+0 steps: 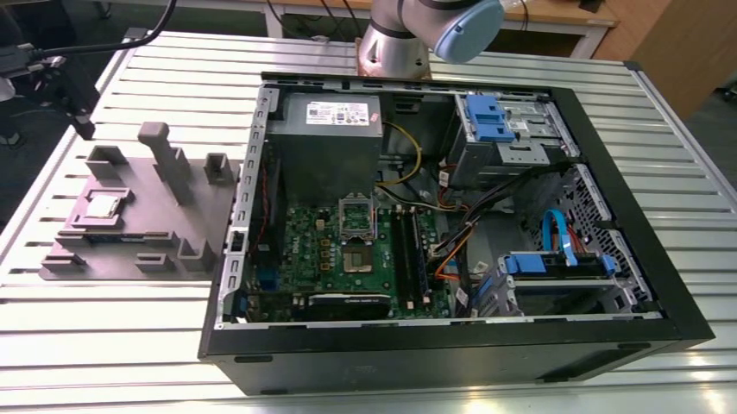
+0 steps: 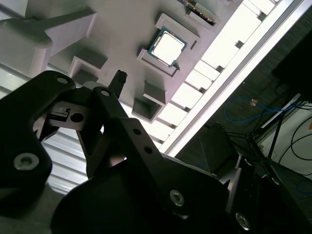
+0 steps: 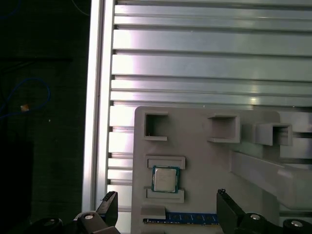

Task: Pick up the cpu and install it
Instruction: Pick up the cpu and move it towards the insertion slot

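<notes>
The cpu (image 3: 165, 179) is a small square chip with a pale metal top. It lies flat in a recess of the grey plastic holder (image 1: 138, 233) on the table, at the exterior view's left, where the cpu (image 1: 103, 205) sits beside the computer case. My gripper (image 3: 166, 193) hangs above the holder, open, with its dark fingertips (image 3: 111, 197) wide apart and nothing between them. The chip lies just ahead of the gap, apart from both fingers. In the second wrist view the cpu (image 2: 167, 47) lies beyond one fingertip (image 2: 118, 77). The metal-framed socket (image 1: 355, 216) sits on the green motherboard.
The open black computer case (image 1: 645, 285) holds a grey power-supply box (image 1: 328, 129), cables and blue drive bays (image 1: 558, 263). The holder has a tall post (image 1: 161, 159) and several raised blocks. The slatted table's edge (image 3: 95, 97) runs beside the holder, with dark floor beyond.
</notes>
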`<state>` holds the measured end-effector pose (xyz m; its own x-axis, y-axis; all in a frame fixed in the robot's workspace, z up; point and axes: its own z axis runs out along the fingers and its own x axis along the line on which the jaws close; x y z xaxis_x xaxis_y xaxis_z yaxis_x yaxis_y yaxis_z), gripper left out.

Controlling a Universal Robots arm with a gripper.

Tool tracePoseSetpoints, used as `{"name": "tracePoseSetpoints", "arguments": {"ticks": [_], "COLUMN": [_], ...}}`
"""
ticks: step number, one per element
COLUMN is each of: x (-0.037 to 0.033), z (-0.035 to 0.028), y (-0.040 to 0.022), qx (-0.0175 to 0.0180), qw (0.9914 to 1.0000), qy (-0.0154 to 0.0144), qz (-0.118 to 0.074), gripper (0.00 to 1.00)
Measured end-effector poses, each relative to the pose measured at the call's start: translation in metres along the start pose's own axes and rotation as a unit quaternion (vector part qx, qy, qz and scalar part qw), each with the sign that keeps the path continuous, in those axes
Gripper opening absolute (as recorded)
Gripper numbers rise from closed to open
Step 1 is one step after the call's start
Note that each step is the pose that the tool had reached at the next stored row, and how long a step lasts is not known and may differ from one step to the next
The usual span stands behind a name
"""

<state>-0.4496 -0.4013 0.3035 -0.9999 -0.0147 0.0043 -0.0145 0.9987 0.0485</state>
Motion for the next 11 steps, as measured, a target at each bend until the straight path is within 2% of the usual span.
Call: {"name": "tracePoseSetpoints", "arguments": {"ticks": [11], "x": [0.0000], "z": [0.0032], "y": [-0.0017], "qx": [0.0000], "qw": [1.00000], "qy": [0.0000], "qz": [0.000], "gripper": [0.88]}}
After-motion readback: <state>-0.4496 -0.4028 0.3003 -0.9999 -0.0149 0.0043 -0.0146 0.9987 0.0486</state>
